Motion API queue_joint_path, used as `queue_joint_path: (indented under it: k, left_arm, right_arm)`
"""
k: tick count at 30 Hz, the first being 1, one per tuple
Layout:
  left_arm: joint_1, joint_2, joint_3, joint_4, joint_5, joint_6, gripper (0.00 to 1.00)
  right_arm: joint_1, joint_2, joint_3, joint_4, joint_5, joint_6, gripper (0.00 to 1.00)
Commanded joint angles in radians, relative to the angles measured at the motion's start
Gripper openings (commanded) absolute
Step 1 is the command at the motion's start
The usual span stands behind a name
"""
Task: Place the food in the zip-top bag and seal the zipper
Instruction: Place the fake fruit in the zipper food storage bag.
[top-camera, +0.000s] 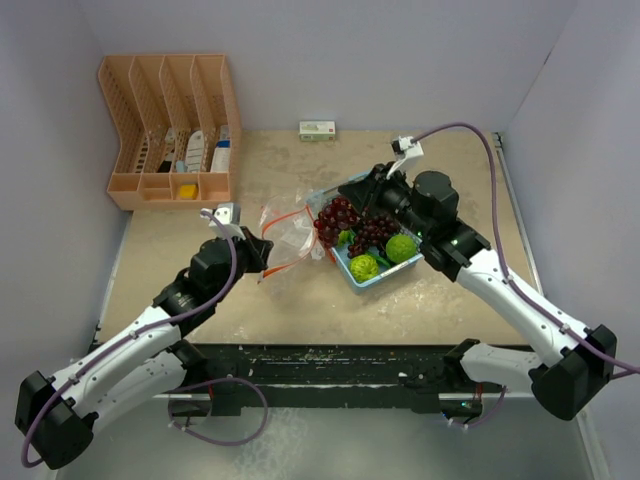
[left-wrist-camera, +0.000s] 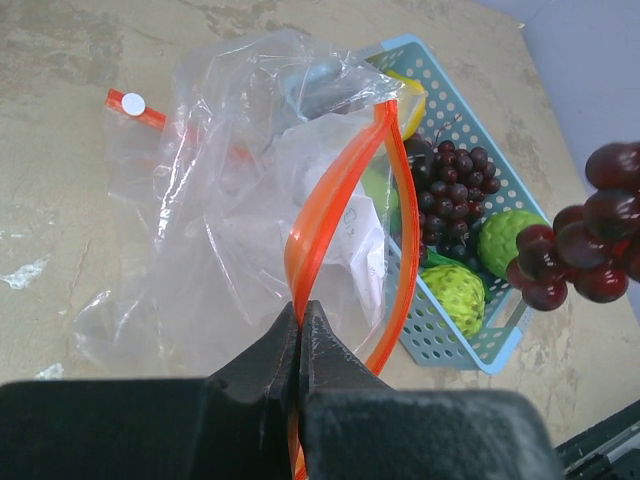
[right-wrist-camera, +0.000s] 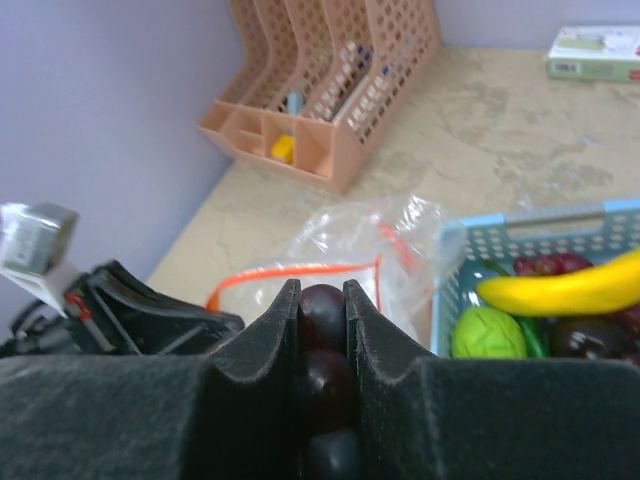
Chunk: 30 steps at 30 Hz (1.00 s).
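The dark red-purple grape bunch (left-wrist-camera: 585, 240) is hanging in the air. It is made of round, shiny, smooth balls packed close together. The right hand (right-wrist-camera: 322, 288) is squeezing the top grapes between its two black fingers (right-wrist-camera: 265, 345), and it is open only as wide as one grape.

Below that hand and off to its right, the light-blue plastic basket (top-camera: 345, 272) is sitting on the tabletop (top-camera: 450, 310). Its walls are full of little holes. Inside it are lying a second grape bunch (left-wrist-camera: 450, 190), a long curved yellow banana (right-wrist-camera: 570, 285), two bumpy lime-green round fruits (left-wrist-camera: 455, 295) and a smooth green piece (right-wrist-camera: 487, 332) just beside the banana.

Between the two hands, the zip-top bag (left-wrist-camera: 230, 200) is hanging from the left hand. It is clear, thin and crinkly, with an orange zipper strip (left-wrist-camera: 330, 190) running along its mouth. The left hand (left-wrist-camera: 300, 318) is pinching one side of that strip, with its black jaws pressed tight together on it. The other side of the strip is bowing away, so the mouth is gaping open. I cannot tell if anything is inside the bag.

Far off from the left hand, a peach plastic organizer (top-camera: 165, 120) with criss-cross walls is standing and holding small things in its slots. Beyond the right hand, a small green and white box (top-camera: 317, 130) is lying flat. The tabletop is looking beige and blotchy, like stone.
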Motion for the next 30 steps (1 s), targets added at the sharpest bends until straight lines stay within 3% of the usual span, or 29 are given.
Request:
queue_joint_path:
  k: [1,5,16,23,30]
  left_arm:
    - [-0.001,0.001,0.040,0.043,0.025,-0.028,0.00]
    - [-0.001,-0.006,0.043,0.044,0.027,-0.029,0.00]
    - [-0.002,-0.018,0.038,0.050,0.031,-0.044,0.00]
    - [-0.001,-0.033,0.038,0.053,0.033,-0.060,0.00]
    - [0.000,-0.016,0.044,0.070,0.052,-0.072,0.00]
  right_arm:
    - [0.002,0.025,0.003,0.258,-0.052,0.109,0.00]
    - [0.033,0.096,0.004,0.318,-0.033,0.135,0.00]
    - [0.213,0.217,-0.022,0.444,0.213,0.137,0.00]
    - [0.307,0.286,-0.101,0.485,0.505,0.095,0.00]
    - [0.374,0.407,-0.093,0.466,0.683,0.095,0.00]
